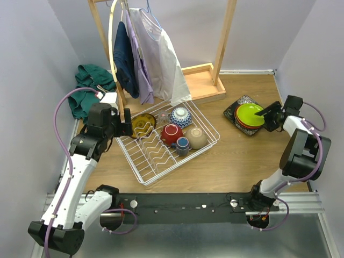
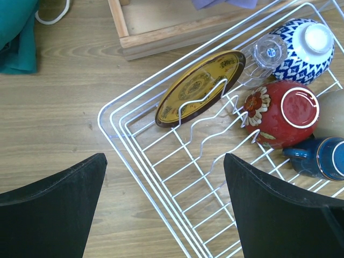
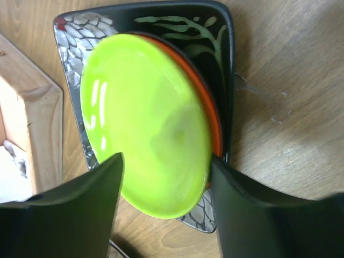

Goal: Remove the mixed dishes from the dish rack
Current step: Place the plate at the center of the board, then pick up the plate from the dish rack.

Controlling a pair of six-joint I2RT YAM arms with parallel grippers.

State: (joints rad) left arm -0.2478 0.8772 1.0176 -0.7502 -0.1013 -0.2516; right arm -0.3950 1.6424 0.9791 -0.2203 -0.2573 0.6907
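The white wire dish rack (image 1: 156,173) sits left of centre. It holds a yellow patterned plate (image 2: 199,88) leaning in its slots, a clear glass (image 2: 263,56), a blue-white bowl (image 2: 303,43), a red bowl (image 2: 285,113), a small blue cup (image 2: 322,158) and a tan bowl (image 1: 197,137). My left gripper (image 2: 164,158) hangs open over the rack's far-left corner with nothing between its fingers. At the right, a lime-green plate (image 3: 145,118) lies on an orange plate (image 3: 207,102) on the black square plate (image 3: 215,32). My right gripper (image 3: 166,161) is open, its fingers straddling the green plate's near edge.
A wooden clothes stand (image 1: 200,80) with hanging garments (image 1: 153,54) rises behind the rack, its base close to the plate stack. Teal cloth (image 1: 88,88) is heaped at the far left by the wall. Walls close in on both sides.
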